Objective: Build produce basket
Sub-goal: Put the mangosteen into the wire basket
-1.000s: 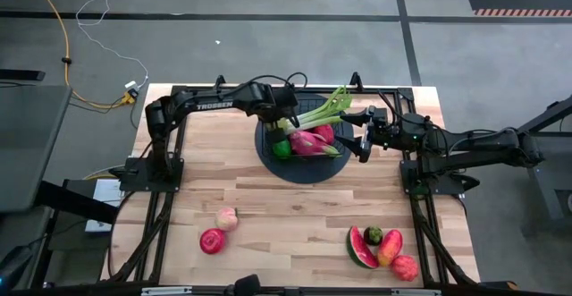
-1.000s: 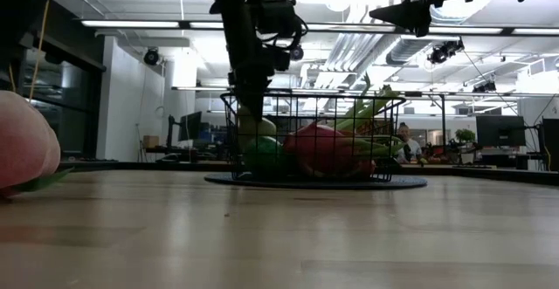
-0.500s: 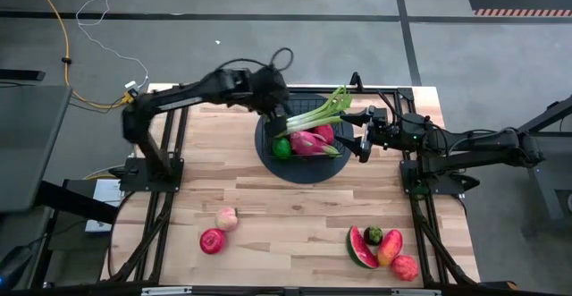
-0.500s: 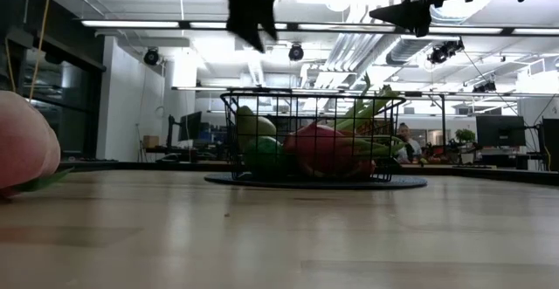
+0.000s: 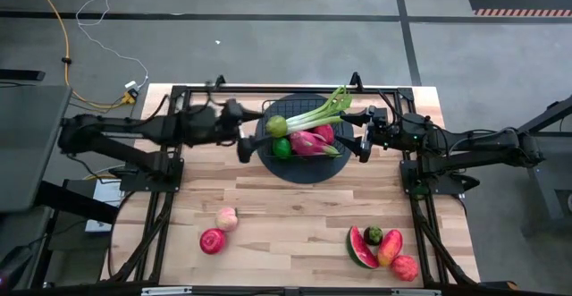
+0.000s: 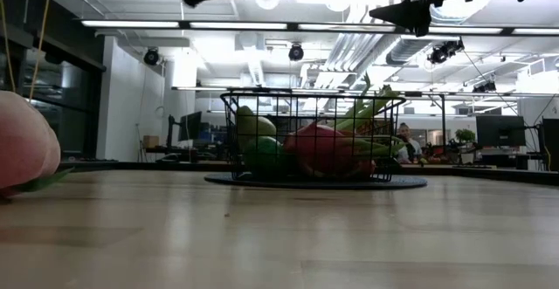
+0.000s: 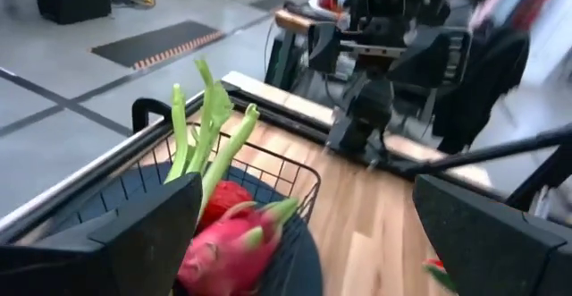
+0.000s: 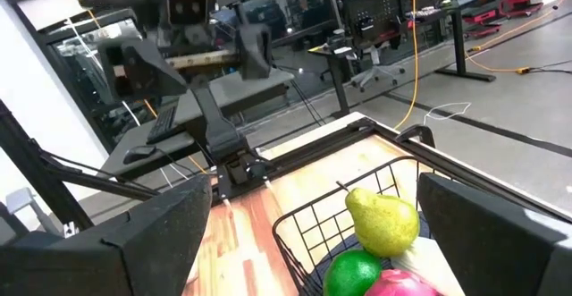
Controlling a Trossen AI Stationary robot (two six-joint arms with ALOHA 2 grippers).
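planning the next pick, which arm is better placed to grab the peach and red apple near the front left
Left, probably. The peach and red apple lie on its side, and its end effector is open and empty beside the basket.

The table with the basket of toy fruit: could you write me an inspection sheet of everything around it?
Surface: wooden table, with a dark round mat under the basket.
Job's things: basket holds a pear, green pepper, dragon fruit and leafy stalk. Outside it lie a peach, red apple, watermelon slice, mango and another apple.
Clutter: nothing seen.
Grippers: left gripper open and empty, left of the basket; right gripper open and empty, right of it.
Cables: yellow cable and white cable on the floor.
Surroundings: grey floor; the low view shows an office behind.
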